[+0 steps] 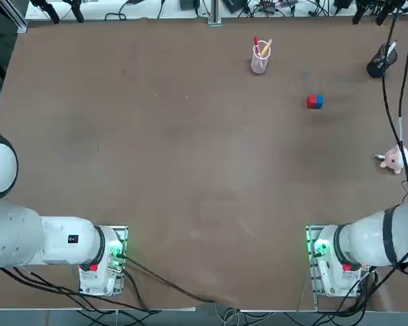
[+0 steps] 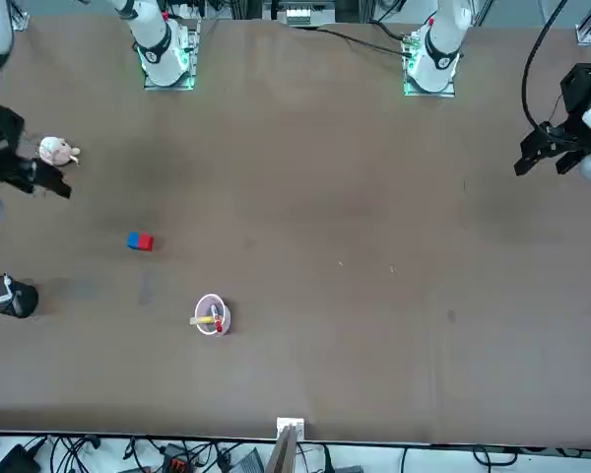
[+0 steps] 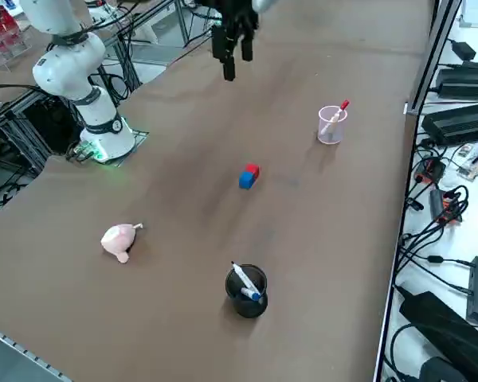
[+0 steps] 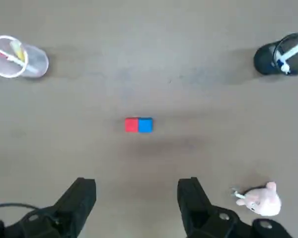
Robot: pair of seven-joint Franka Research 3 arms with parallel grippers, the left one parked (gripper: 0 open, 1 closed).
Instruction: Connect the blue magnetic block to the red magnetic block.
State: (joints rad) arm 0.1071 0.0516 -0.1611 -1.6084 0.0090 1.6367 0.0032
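**Blocks joined, tool clear**

I see the blue magnetic block (image 4: 145,125) touching the red magnetic block (image 4: 131,125) on the open counter (image 1: 190,170), between the clear cup (image 1: 260,58) and pink plush toy (image 1: 392,160). Right tool (image 4: 136,198) hangs above, fingers spread, empty.

No legible text, label, brand, number or sign found in any view. The small dark patch on the parked arm's housing (image 1: 73,239) in the top view may be a marking, but nothing on it can be read.
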